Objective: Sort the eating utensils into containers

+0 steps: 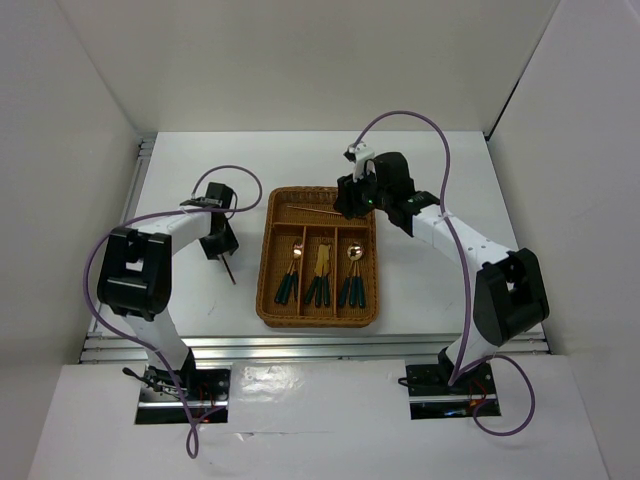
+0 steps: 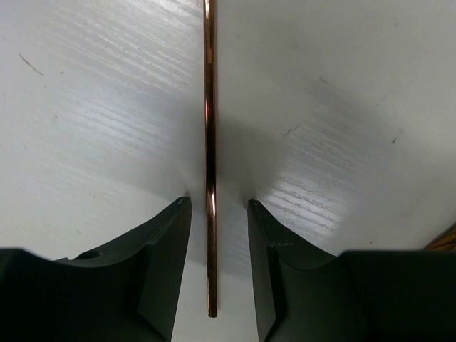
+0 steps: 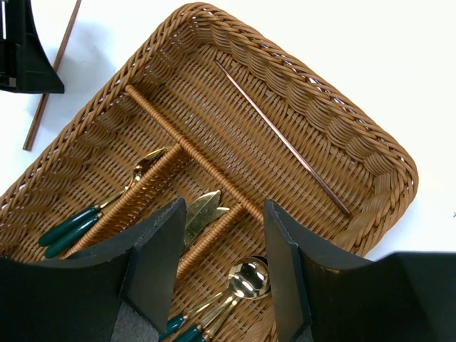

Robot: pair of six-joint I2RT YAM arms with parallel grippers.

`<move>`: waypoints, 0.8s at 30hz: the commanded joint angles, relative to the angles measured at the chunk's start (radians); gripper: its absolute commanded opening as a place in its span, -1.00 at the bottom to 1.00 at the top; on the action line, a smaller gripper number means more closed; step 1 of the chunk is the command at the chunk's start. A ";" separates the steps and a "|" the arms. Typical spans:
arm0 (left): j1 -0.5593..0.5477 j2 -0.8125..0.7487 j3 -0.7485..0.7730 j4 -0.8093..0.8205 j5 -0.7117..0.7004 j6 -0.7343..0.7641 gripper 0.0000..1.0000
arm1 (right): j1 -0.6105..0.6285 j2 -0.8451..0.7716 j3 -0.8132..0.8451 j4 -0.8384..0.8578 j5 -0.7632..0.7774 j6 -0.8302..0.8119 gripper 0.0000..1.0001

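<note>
We see the left end effector (image 2: 219, 206) released, its fingers (image 2: 167, 249) straddling a chopstick (image 2: 209, 107) that lies on the table (image 2: 342, 107), a gap on either side. The right end effector (image 3: 224, 210) hangs released over the wicker tray (image 3: 335, 117) at mid-frame; a second chopstick (image 3: 285, 139) lies in its crosswise slot, upper right, and teal-handled utensils (image 3: 71, 228) occupy the long slots.

No text, label, brand, number or sign can be read in any view. The wicker tray (image 1: 268, 272) and the table (image 1: 425, 295) around it show only plain, unmarked surfaces.
</note>
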 commanded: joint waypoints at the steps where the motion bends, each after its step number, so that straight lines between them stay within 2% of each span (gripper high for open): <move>1: 0.002 0.019 0.001 0.022 -0.005 -0.020 0.01 | 0.002 -0.040 -0.004 0.032 -0.016 0.021 0.10; 13: 0.015 0.038 -0.047 0.075 0.006 -0.029 -0.22 | 0.002 -0.021 0.025 0.043 -0.093 0.031 0.10; 20: 0.047 0.067 -0.058 0.087 0.025 -0.020 -0.47 | 0.031 -0.012 0.034 0.023 -0.093 0.031 0.10; 23: 0.047 0.067 -0.058 0.087 0.026 -0.020 -0.50 | 0.043 -0.003 0.045 0.023 -0.093 0.031 0.10; 24: 0.047 0.067 -0.058 0.087 0.026 -0.020 -0.60 | 0.055 0.006 0.056 0.023 -0.093 0.031 0.10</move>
